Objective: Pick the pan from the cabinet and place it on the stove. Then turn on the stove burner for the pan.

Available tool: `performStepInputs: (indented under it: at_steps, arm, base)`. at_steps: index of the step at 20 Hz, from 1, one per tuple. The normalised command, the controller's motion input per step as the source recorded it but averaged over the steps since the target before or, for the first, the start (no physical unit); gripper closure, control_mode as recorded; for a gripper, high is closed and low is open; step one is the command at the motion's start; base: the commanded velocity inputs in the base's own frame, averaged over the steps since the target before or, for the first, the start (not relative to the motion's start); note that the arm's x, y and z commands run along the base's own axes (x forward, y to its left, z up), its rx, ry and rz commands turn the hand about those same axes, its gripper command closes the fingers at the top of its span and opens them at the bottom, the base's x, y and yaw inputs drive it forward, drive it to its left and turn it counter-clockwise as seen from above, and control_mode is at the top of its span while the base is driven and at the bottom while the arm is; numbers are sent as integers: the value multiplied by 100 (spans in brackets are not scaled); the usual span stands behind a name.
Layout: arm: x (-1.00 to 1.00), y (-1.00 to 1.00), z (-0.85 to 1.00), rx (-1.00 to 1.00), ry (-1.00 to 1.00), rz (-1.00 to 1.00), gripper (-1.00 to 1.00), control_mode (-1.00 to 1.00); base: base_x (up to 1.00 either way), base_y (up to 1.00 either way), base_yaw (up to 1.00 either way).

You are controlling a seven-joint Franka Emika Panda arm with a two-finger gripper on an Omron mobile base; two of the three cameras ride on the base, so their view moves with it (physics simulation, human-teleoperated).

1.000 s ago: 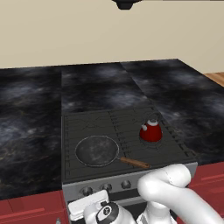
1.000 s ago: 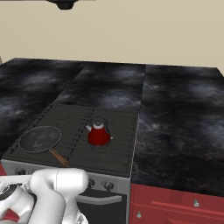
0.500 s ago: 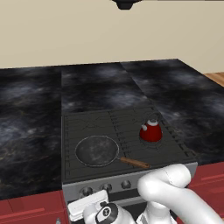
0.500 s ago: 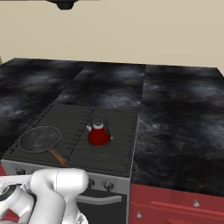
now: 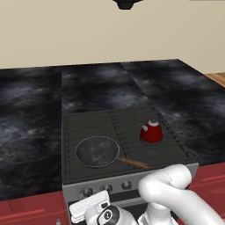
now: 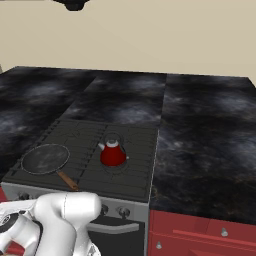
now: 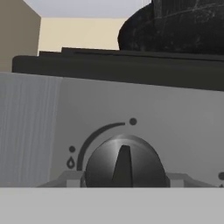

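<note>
The pan point(image 5: 97, 151) point(image 6: 45, 158) lies on the stove's point(image 5: 132, 118) front-left stove burner point(image 5: 71, 166), its wooden handle point(image 5: 134, 163) pointing to the front right. My hand point(image 5: 90, 209) is low against the steel front panel at its left end. In the hand view a round dark knob point(image 7: 124, 164) stands close up, its pointer upright. My gripper point(image 7: 124, 178) is shut on it, with a grey fingertip point(image 7: 65, 178) touching each side. The dark speckled shape above the cooktop edge looks like the pan point(image 7: 175, 26). The cabinet is out of view.
A small red kettle point(image 5: 151, 132) point(image 6: 113, 154) stands on the front-right burner. Black stone counters point(image 5: 26, 114) point(image 6: 205, 145) flank the stove. Red base cabinets with drawers point(image 6: 200, 235) sit below, to the right. More knobs point(image 5: 126, 185) line the panel.
</note>
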Motion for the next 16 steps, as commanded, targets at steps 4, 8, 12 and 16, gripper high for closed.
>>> performStepInputs:
  at_steps: [4,8,12,16]
  arm:
    - [-18,3,38,-13,-3,0,100,-100]
    - [-21,0,31,-17,-1,0,100,-100]
    - [-21,0,14,-32,-4,0,100,-100]
    - [-23,0,9,-40,-4,0,100,-100]
  base:
    - [0,0,0]
    - [0,0,0]
    - [0,0,0]
    - [0,0,0]
